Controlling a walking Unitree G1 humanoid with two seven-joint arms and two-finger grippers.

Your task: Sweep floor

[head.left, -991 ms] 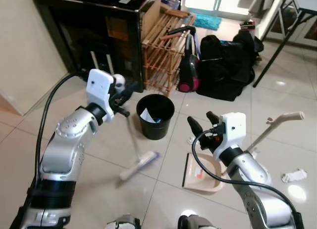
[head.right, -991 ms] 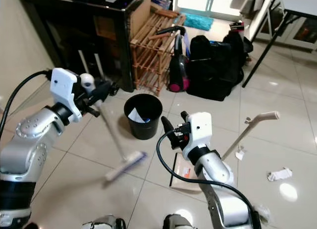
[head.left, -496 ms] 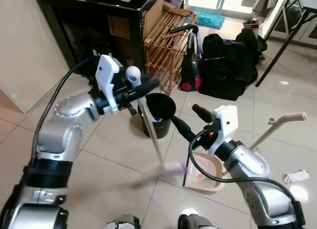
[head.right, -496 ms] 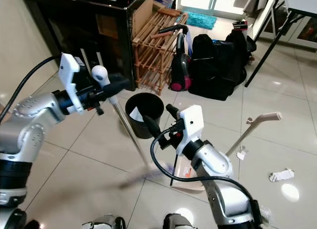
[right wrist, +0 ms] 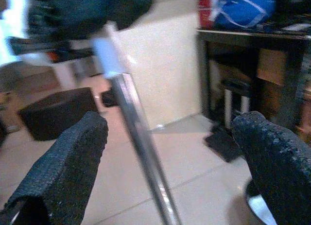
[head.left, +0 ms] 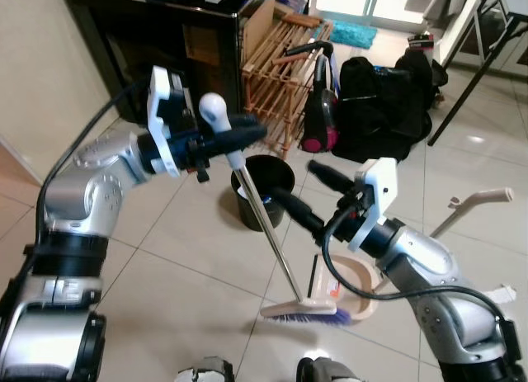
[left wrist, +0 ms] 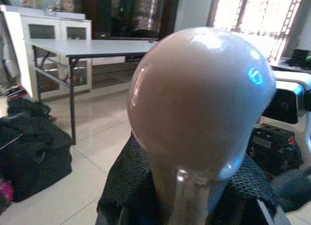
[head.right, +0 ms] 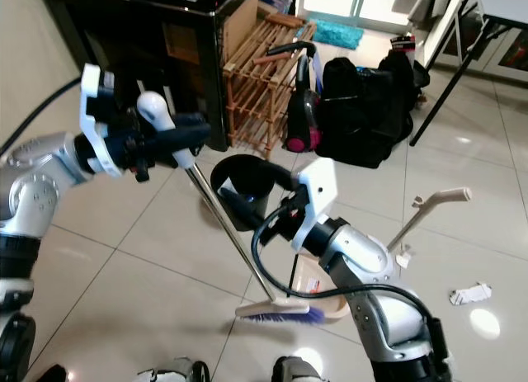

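While your robot stands on the tiled floor (head.left: 165, 283), the biggest things ahead of you are one dark cabinet (head.left: 165, 44), one wooden rack (head.left: 276, 77) beside it and a heap of black bags (head.left: 379, 110) with one upright vacuum cleaner (head.left: 318, 110) leaning between rack and bags. One black bin (head.left: 262, 191) sits on the floor in front of the rack, with something pale inside it.

Your one broom (head.left: 272, 233) slants down from upper left to lower right: its round white knob is at the top, its metal shaft crosses in front of the bin, and its flat head with blue bristles (head.left: 309, 312) rests on the floor, touching the near edge of the one beige dustpan (head.left: 351, 283), whose long handle (head.left: 470, 209) angles up to the right.

Your left hand (head.left: 235, 134) is closed around the broom just under the knob (left wrist: 201, 103). Your right hand (head.left: 301, 192) is spread wide, its two fingers (right wrist: 63, 162) pointing toward the shaft without reaching it.

One crumpled white scrap (head.right: 470, 294) lies on the floor, well apart to the right.
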